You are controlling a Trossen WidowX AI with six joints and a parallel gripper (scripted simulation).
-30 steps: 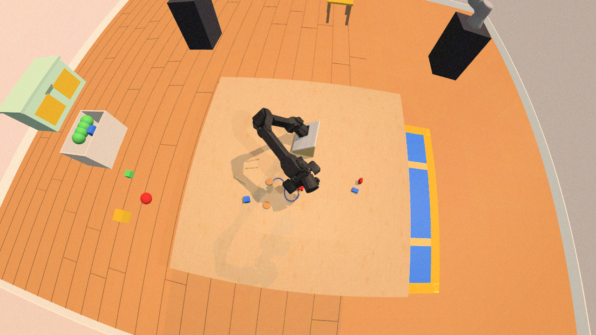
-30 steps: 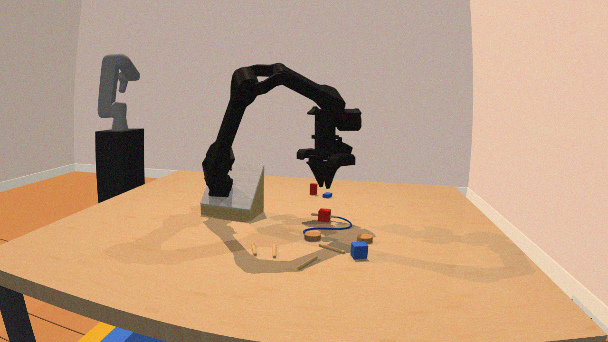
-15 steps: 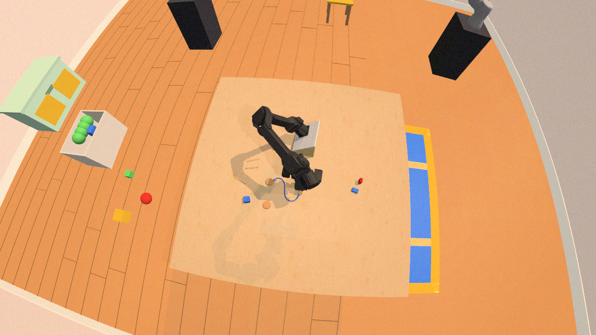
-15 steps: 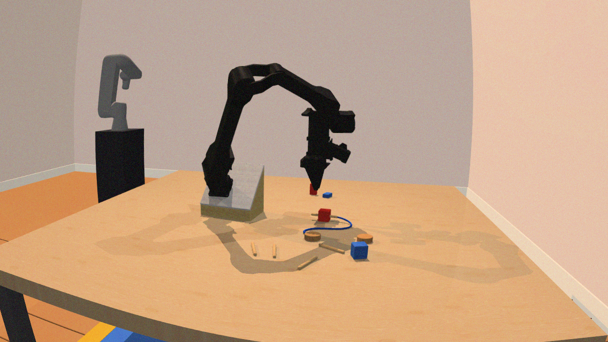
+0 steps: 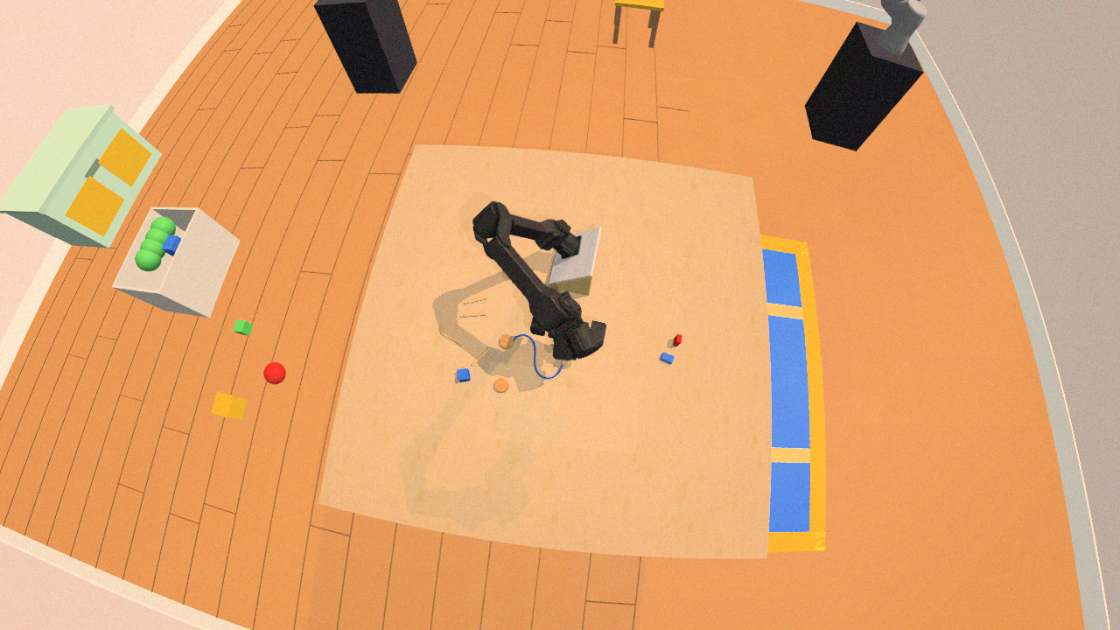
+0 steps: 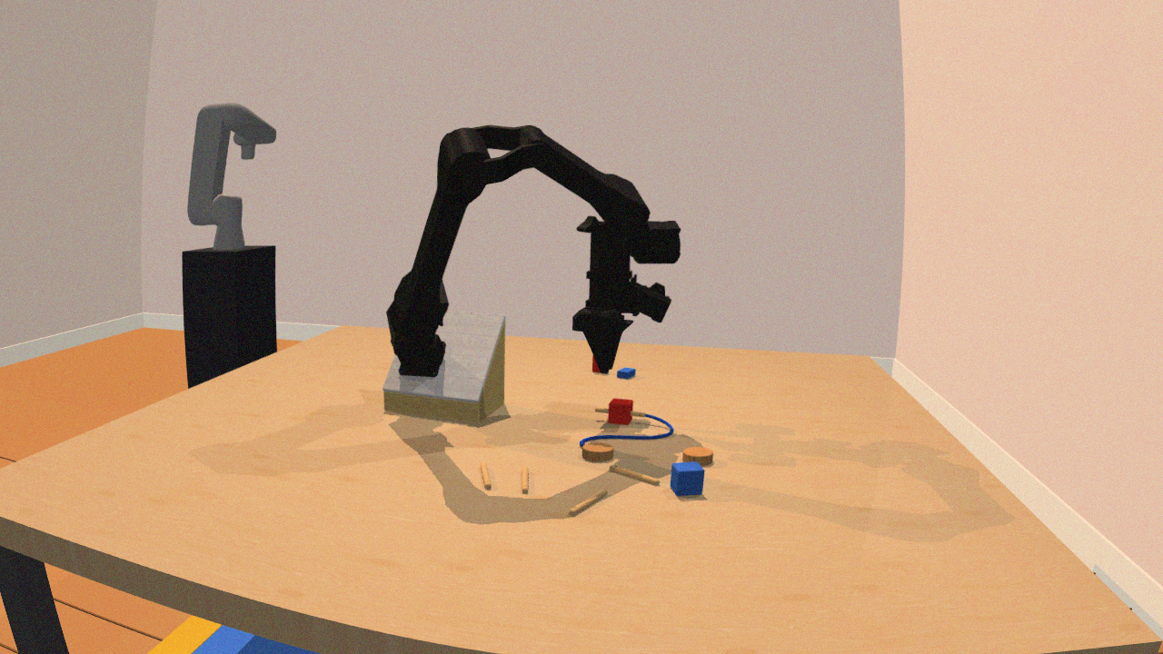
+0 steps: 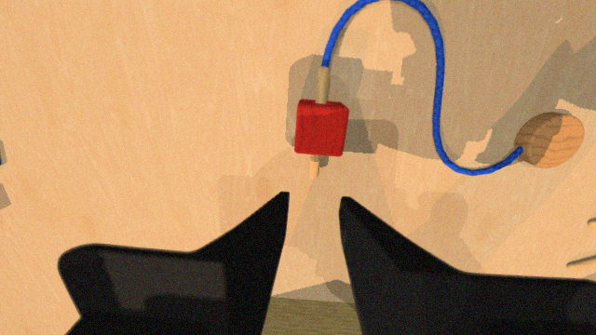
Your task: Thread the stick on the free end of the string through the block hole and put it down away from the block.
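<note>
The red block (image 6: 620, 411) (image 7: 321, 127) stands on the table, hidden under the arm in the top view. The thin wooden stick (image 6: 601, 410) (image 7: 322, 86) lies through its hole: a short tip shows on the side nearer the arm's base, and the string's end of it shows on the other side. The blue string (image 5: 535, 359) (image 6: 671, 428) (image 7: 437, 93) curves from that end to the round button (image 5: 506, 341) (image 6: 597, 453) (image 7: 561, 140). My gripper (image 6: 603, 371) (image 7: 314, 202) points down above the table, partly open and empty, near the bare tip in the wrist view.
Beside the button are a second button (image 5: 500, 385) (image 6: 698, 456), a blue cube (image 5: 463, 374) (image 6: 687, 480) and several loose sticks (image 6: 524, 480). A small red block (image 5: 678, 339) and a flat blue block (image 5: 666, 358) (image 6: 626, 373) stand farther off. The arm's wedge base (image 5: 577, 262) (image 6: 463, 365) is behind.
</note>
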